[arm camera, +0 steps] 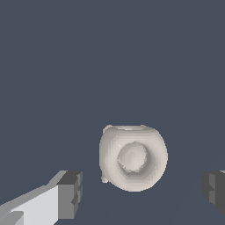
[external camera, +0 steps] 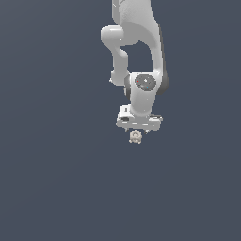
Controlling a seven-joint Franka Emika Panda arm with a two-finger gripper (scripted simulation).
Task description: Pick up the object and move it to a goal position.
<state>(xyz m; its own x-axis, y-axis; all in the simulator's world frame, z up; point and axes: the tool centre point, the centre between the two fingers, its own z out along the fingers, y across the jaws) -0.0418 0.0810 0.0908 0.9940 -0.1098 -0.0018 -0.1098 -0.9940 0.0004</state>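
Object [external camera: 135,137]: small cream lump, rounded, ring-like with a domed centre [arm camera: 133,157], small knobs at its edge; rests on dark grey ground.

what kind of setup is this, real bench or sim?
Almost certainly a simulator scene: a flat, featureless grey-blue floor, a smooth-shaded white Panda arm with its end effector open, and one cream knobbed object beneath it. No furniture or walls visible.

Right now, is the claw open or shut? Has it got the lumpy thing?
Gripper: open, holding nothing. The object sits between the two fingers, with a gap on each side.
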